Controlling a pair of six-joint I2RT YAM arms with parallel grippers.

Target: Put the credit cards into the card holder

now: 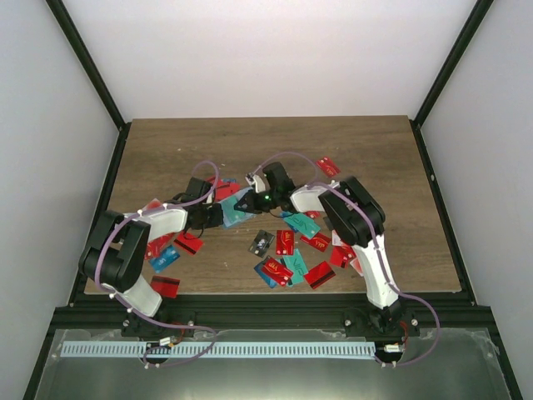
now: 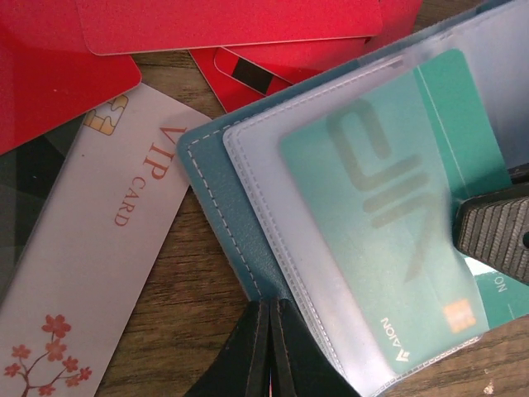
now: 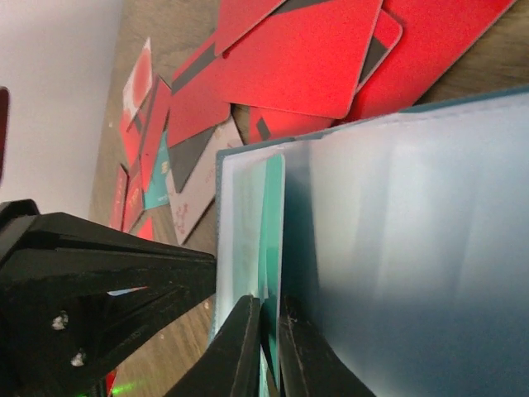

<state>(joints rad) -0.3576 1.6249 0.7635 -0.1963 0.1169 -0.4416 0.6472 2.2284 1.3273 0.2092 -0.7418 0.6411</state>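
Note:
The teal card holder [image 1: 239, 208] lies open mid-table between both arms. Its stitched cover [image 2: 211, 182] and clear sleeves [image 3: 397, 248] show close up. A teal credit card [image 2: 380, 223] sits almost fully inside a clear sleeve. My right gripper [image 3: 271, 310] is slightly open around that card's [image 3: 273, 223] near edge, its fingertip [image 2: 496, 236] at the sleeve's mouth. My left gripper [image 2: 273, 310] is shut on the holder's corner. In the top view the left gripper [image 1: 225, 213] and the right gripper [image 1: 250, 203] nearly meet over the holder.
Loose credit cards, mostly red with some teal and black, lie in front of the right arm [image 1: 287, 250] and by the left arm [image 1: 171, 246]. A whitish VIP card [image 2: 107, 248] and red cards [image 2: 223, 25] lie just beside the holder. One red card [image 1: 329, 165] lies farther back.

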